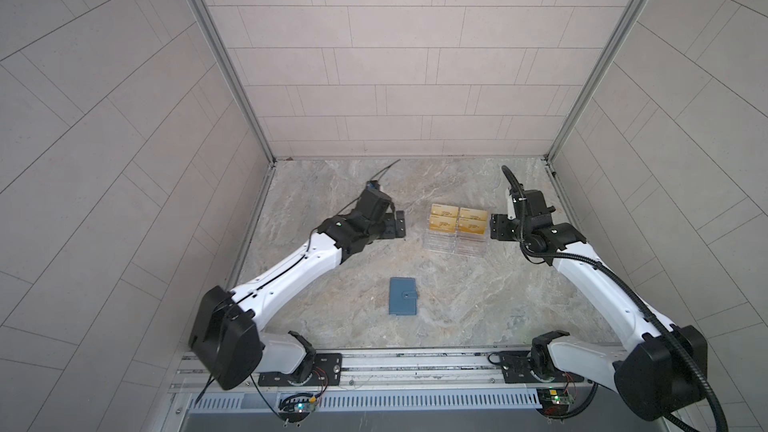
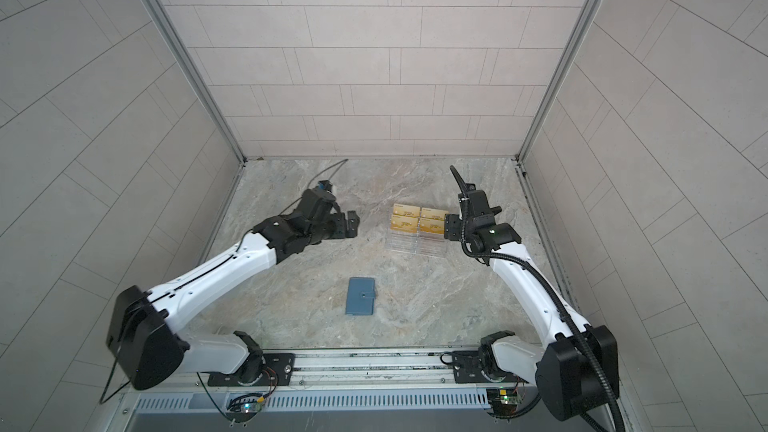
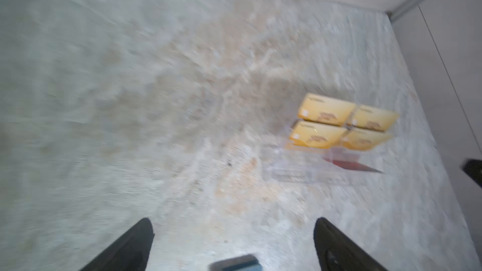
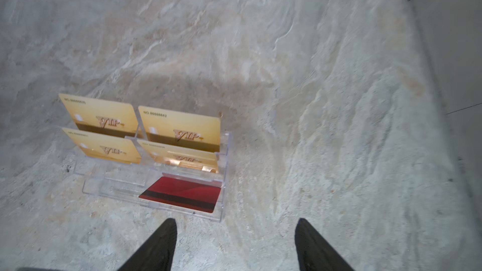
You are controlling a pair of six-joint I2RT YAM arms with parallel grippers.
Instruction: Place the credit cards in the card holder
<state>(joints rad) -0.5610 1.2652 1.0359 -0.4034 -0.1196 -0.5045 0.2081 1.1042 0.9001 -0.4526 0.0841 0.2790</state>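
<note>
Grey-beige veined stone tabletop (image 1: 332, 184) spreading between pale tiled walls (image 1: 395, 56) and aluminium corner posts (image 1: 227, 68). Lying closed at near centre: slate-blue card holder (image 1: 403, 296). Standing farther back: clear rack (image 4: 104, 186) carrying gold cards (image 4: 180, 131), one red credit card (image 4: 182, 194) lying flat in its near, lowest tier. Hovering with fingers spread wide, gripping nothing: left gripper (image 3: 233, 221) left of rack, right gripper (image 4: 236, 220) just right of it
</note>
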